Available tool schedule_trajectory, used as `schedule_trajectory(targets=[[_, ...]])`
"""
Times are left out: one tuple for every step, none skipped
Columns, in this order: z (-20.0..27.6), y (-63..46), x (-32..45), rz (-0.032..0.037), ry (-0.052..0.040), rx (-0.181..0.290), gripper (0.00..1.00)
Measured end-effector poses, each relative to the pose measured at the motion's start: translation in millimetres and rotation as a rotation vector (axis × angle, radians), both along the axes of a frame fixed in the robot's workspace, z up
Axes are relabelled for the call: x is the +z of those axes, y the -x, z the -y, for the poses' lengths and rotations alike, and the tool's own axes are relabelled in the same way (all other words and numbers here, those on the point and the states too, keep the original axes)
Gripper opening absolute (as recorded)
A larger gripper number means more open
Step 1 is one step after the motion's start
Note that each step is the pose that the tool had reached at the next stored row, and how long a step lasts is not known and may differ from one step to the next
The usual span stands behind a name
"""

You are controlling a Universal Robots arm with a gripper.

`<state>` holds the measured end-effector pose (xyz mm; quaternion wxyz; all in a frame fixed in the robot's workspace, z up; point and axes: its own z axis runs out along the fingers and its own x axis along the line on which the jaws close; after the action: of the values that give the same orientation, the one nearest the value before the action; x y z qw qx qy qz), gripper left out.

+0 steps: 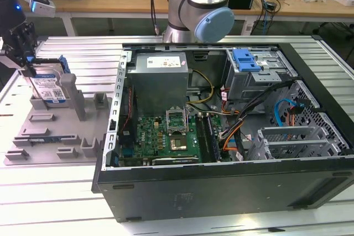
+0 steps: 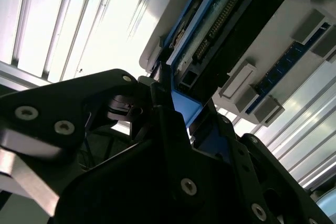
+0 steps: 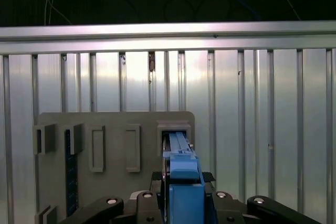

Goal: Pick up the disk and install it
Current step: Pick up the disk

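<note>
Disk (image 1: 47, 88): silver body, white-and-blue label, bright blue carrier round its edge, standing on edge in a slot of the grey fixture tray (image 1: 61, 136), at the exterior view's left, well apart from the open computer case (image 1: 221, 186). Gripper (image 1: 29, 69) sits over its top edge. In the first wrist view the claw is narrow, clamped on the blue carrier, black fingers (image 3: 157, 182) against both sides. The second wrist view adds the disk's end face with its connector row (image 2: 220, 30). Whether the disk's foot is seated in the slot or just raised, hard to tell. Ribbed metal table (image 1: 55, 203) lies under tray and case.
</note>
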<state>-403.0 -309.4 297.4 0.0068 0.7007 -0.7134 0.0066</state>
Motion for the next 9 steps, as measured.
schedule_trajectory(targets=[[0.0, 0.0, -0.1, 0.0, 0.0, 0.0, 0.37], [0.0, 0.1, -0.1, 0.0, 0.0, 0.0, 0.37], [0.0, 0.1, -0.1, 0.0, -0.0001, 0.0, 0.37], [0.0, 0.1, -0.2, 0.0001, 0.0, 0.0, 0.37], [0.0, 0.2, -0.3, 0.0001, 0.0, 0.0, 0.37], [0.0, 0.2, -0.3, 0.0001, -0.0001, 0.0, 0.37], [0.0, 0.3, -0.3, 0.0001, -0.0001, 0.0, 0.37], [0.0, 0.3, -0.4, 0.0001, 0.0, 0.0, 0.37], [0.0, 0.3, -0.4, -0.0001, 0.0, 0.0, 0.37]])
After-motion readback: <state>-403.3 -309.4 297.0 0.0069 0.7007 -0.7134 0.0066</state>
